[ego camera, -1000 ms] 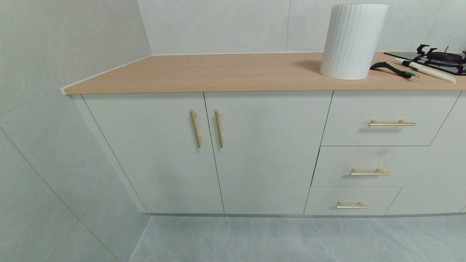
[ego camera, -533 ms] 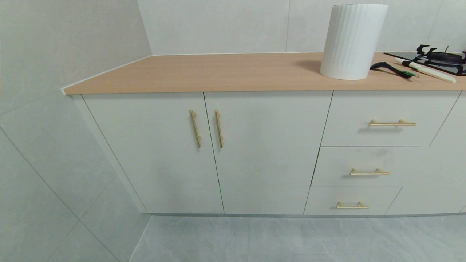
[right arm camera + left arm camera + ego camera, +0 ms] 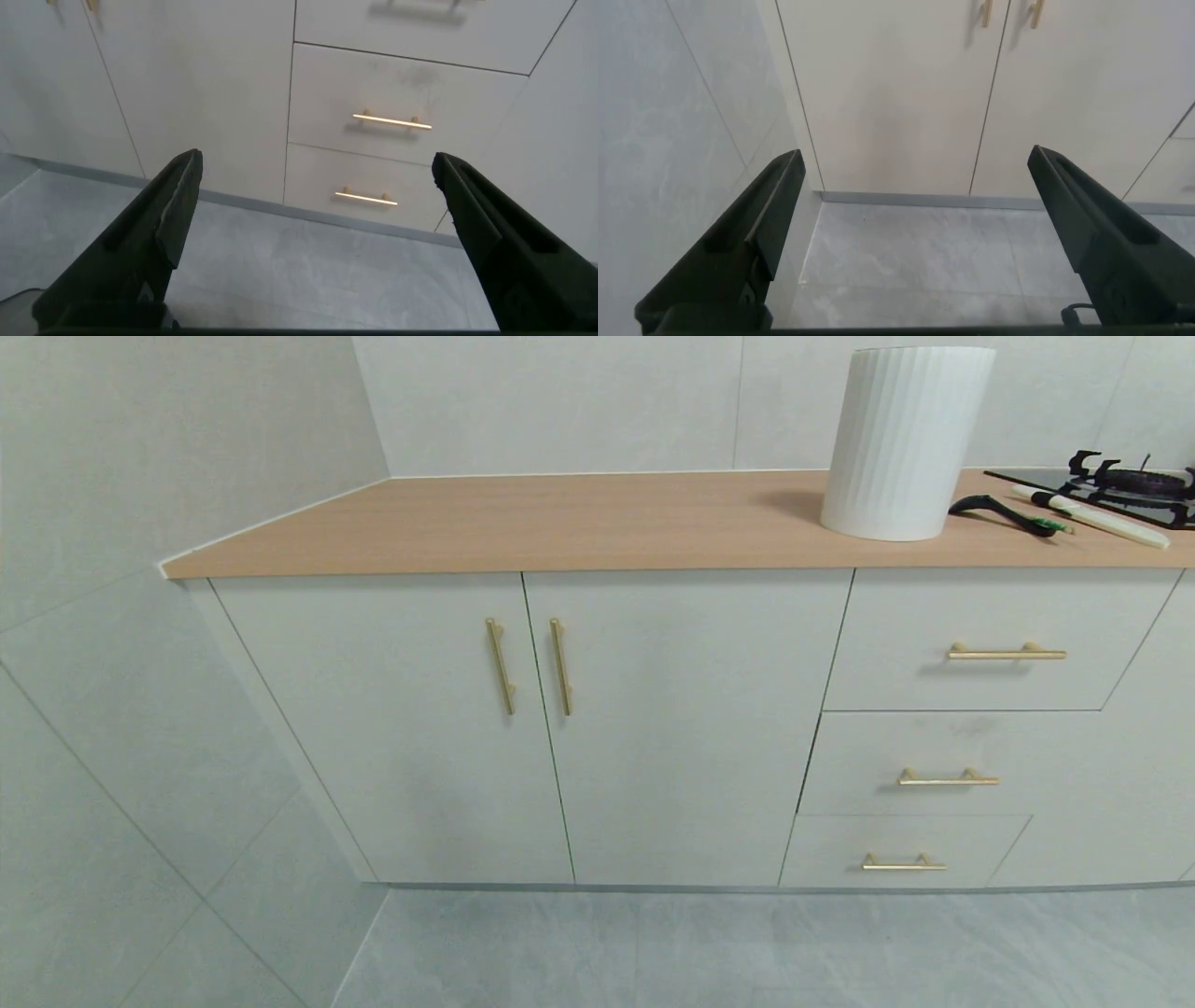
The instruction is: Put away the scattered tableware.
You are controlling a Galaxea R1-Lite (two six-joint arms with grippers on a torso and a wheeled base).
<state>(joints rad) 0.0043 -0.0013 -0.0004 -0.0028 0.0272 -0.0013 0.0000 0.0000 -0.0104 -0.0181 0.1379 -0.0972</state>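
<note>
On the wooden countertop (image 3: 560, 523) at the right lie a black-handled utensil (image 3: 1004, 513) and a white-handled knife (image 3: 1092, 516). A tall white ribbed container (image 3: 904, 441) stands beside them. My left gripper (image 3: 915, 177) hangs open low over the floor, facing the double cabinet doors (image 3: 896, 93). My right gripper (image 3: 318, 182) is open too, low before the lower drawers (image 3: 392, 121), with nothing between its fingers.
The white cabinet has two doors with gold handles (image 3: 530, 665) and three drawers with gold handles (image 3: 1006, 653) at the right. A black stove burner (image 3: 1134, 481) sits at the far right of the counter. A tiled wall (image 3: 140, 616) closes the left side.
</note>
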